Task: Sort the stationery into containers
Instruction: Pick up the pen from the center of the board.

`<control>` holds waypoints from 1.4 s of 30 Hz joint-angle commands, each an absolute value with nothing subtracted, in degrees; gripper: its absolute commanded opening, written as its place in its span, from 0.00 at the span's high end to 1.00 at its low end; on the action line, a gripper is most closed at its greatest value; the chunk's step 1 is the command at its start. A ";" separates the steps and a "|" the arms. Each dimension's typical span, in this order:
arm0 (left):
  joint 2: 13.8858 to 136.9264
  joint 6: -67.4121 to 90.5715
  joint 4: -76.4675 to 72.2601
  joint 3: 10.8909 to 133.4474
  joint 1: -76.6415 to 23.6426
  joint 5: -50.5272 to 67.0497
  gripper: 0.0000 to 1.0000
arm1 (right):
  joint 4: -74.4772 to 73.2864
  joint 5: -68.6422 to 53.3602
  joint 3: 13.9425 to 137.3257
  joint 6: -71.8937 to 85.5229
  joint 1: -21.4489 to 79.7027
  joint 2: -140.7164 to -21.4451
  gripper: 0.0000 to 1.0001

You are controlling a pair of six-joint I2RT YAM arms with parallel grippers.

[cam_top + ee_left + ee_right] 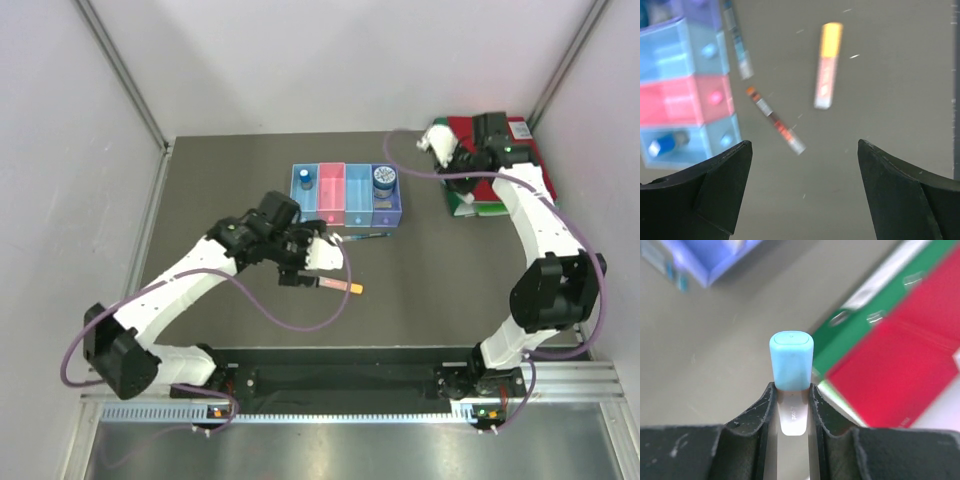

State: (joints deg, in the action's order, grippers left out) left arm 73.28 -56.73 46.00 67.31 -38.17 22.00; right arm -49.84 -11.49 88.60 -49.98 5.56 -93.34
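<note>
- Dark grey tabletop (220, 200) in a white-walled booth, with two arms working over it.
- Right gripper (791, 390): fingers pinched narrow on a pale plastic bar with a light blue cap (791, 362). The cap pokes out past the fingertips, so the grip is on the body. My guess is that lets the free end drop into a bin first.
- Just past those fingers, to their right, lie the big red binder (910, 365) and green binder (860, 335), flat and stacked. They're not sorting stuff; the bar is just held up near their edge.
- Further out, up-left of the fingers, there's a corner of the purple plastic bin (725, 260), well apart. Looks like that drop-off is some way off.
- Left gripper (804, 145): fingers spread wide with nothing between them, hanging over bare table.
- Just beyond its fingertips, nearer the finger on the bins' side, a thin red pen (775, 120) lies diagonally. Further out is a pink plastic bar with an orange end (827, 65), and a thin dark pen (737, 45) lies right beside the bins.
- Off that same finger's side is the row of four joined plastic bins (715, 97): light blue, pink, light blue, purple. A tiny blue-capped bottle (665, 145) sits in the nearest light blue one. From above, a round blue jar (384, 180) is in the purple one.
- Wide open like that reads as lining up for a pick, probably the red pen, but I can't tell for sure.
</note>
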 commanded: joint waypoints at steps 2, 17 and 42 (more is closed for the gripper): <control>77.60 -59.50 38.34 64.43 -43.50 22.41 0.10 | -53.52 -15.20 106.94 -34.73 6.06 -95.44 1.00; 100.98 -70.48 43.15 76.28 -44.74 22.50 0.20 | -52.38 -16.35 118.65 -27.95 9.23 -97.12 0.95; 107.75 -61.53 36.13 71.37 -48.52 16.35 0.34 | -46.41 -14.59 120.85 -25.75 9.14 -93.17 0.90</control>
State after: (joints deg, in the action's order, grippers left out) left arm 106.56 -63.72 39.31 71.02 -48.58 18.13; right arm -48.86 -14.52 118.26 -26.74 8.84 -96.90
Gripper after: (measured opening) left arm 0.698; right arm 0.205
